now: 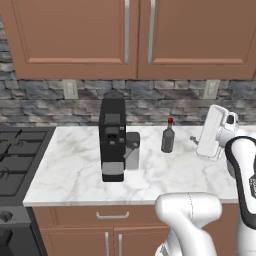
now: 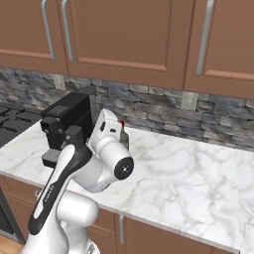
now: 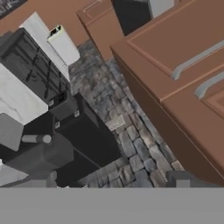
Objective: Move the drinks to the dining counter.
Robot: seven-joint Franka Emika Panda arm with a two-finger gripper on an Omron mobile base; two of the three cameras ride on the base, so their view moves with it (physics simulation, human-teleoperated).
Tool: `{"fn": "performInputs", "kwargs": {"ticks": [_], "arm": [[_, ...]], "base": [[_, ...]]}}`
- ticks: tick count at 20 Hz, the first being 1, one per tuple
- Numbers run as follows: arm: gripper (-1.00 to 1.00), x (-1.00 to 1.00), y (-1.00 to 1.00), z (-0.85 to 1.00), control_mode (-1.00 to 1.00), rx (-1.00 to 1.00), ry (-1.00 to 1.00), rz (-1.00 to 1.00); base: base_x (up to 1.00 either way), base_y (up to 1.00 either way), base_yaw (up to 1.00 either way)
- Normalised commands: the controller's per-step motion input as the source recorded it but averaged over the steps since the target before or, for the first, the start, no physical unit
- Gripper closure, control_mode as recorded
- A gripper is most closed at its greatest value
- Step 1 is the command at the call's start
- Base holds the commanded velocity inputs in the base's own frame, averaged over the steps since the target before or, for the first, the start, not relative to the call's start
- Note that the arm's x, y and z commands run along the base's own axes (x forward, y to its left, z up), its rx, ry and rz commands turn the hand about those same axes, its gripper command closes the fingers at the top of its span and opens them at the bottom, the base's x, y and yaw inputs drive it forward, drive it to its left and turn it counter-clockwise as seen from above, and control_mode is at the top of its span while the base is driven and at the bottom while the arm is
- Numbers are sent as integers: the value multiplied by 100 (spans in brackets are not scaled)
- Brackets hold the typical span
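One drink, a squat grey bottle (image 1: 168, 136) with a red cap, stands upright on the marble worktop (image 1: 165, 175), right of the coffee machine. In the right base view its red cap (image 2: 122, 123) and part of its grey body peek out behind my white hand. My gripper (image 1: 194, 139) hovers to the right of this bottle, a short way off and at about its height, not touching it. In the hand view the gripper (image 3: 113, 179) is open, its two dark tips wide apart with nothing between them. The dining counter is out of view.
A black coffee machine (image 1: 112, 140) stands left of the bottle, also seen close in the hand view (image 3: 74, 140). The stove (image 1: 20, 155) lies at the far left. Brown wall cupboards (image 1: 130, 35) hang above a stone backsplash (image 1: 150, 100).
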Motion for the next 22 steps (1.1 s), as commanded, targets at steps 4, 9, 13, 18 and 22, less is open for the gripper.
{"fn": "performInputs", "kwargs": {"ticks": [4,9,13,18,22], "arm": [[-100,27,0,-1,-100,0,15,0],[-100,24,-8,0,-100,1,39,-1],[-100,19,-27,0,-100,14,51,-6],[-100,4,-41,-8,-100,22,40,-4],[-100,0,-16,-33,-100,6,26,-1]], "base": [[0,0,0],[0,0,0],[0,0,0],[0,0,0],[0,0,0]]}}
